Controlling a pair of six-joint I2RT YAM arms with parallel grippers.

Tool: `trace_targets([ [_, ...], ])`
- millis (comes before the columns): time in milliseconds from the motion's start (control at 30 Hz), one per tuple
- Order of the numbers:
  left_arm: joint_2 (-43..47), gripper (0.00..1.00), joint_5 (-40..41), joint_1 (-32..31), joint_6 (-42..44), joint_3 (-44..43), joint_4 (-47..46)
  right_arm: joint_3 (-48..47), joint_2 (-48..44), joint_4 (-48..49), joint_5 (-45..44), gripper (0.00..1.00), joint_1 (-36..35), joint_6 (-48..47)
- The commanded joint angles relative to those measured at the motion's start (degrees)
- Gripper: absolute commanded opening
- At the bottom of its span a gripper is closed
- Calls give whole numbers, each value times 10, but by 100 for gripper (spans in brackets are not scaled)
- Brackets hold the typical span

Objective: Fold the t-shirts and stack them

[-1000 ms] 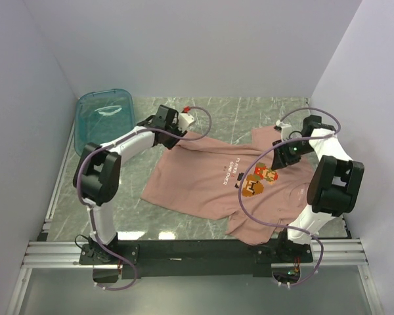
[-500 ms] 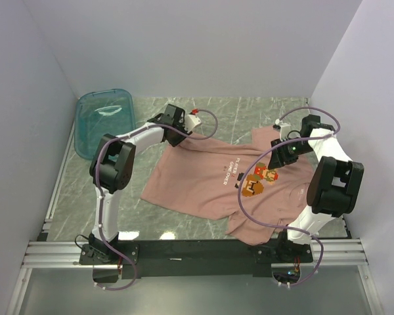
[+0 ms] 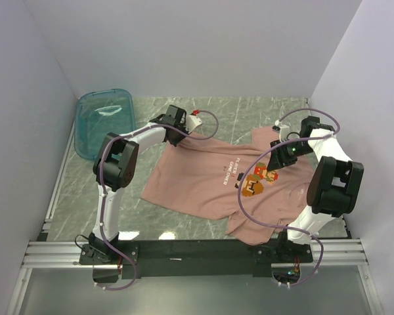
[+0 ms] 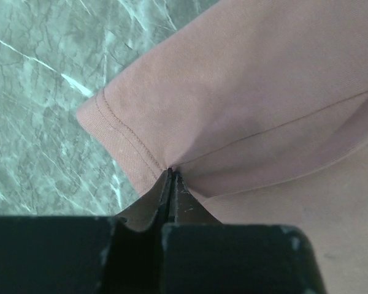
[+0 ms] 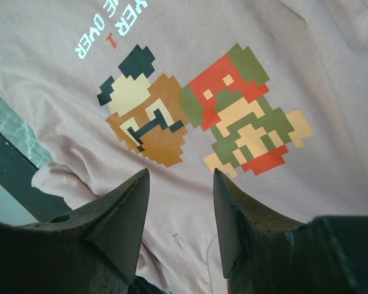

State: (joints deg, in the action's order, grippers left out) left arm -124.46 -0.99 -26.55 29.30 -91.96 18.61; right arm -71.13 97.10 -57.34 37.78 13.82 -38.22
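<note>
1. T-shirt [image 3: 203, 184], dusty pink, lies spread flat on the green marbled table [image 3: 249, 108] in the middle of the top view. Its nearest flap reaches down to just above the black rail [image 3: 197, 251] at lower right.
2. Its long axis runs left to right across that frame, tilted a little, with the left end narrower. The white lettering [image 5: 110, 27] runs crosswise to that axis. The pixel-figure print [image 5: 202, 113] sits just right of the lettering in the top view. The right end carries the collar.
3. From its base at lower right, the right arm [image 3: 331, 184] rises to a bulky elbow. It reaches on toward the upper left, then folds back down and left over the fabric.
4. The right gripper [image 5: 180, 176] hangs over the print with its jaws partly spread and nothing between them. The tips do not touch the cloth.
5. From lower left, the left arm [image 3: 115, 164] climbs to its elbow, then stretches up and right to the upper-left corner of the fabric.
6. The left gripper [image 4: 170, 184] is closed tight, pinching a hemmed corner of the cloth at its very tip.
7. Farthest, at upper left, a teal see-through tub [image 3: 104, 121] stands well apart from the fabric.
</note>
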Motion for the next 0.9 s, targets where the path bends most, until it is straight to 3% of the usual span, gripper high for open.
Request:
trace_targets([
  [0,48,0,8,2,-3,-21,-15,-15,-26,-14,17,53,2,-3],
  [400,218,0,8,15,-34,67,-38,-19,-40,-12,24,53,2,3],
  [667,289,0,8,30,-92,112,-17,-95,-32,-13,11,53,2,20],
  [867,328,0,-15,49,-157,200,-2,-144,6,24,4,53,1,78],
])
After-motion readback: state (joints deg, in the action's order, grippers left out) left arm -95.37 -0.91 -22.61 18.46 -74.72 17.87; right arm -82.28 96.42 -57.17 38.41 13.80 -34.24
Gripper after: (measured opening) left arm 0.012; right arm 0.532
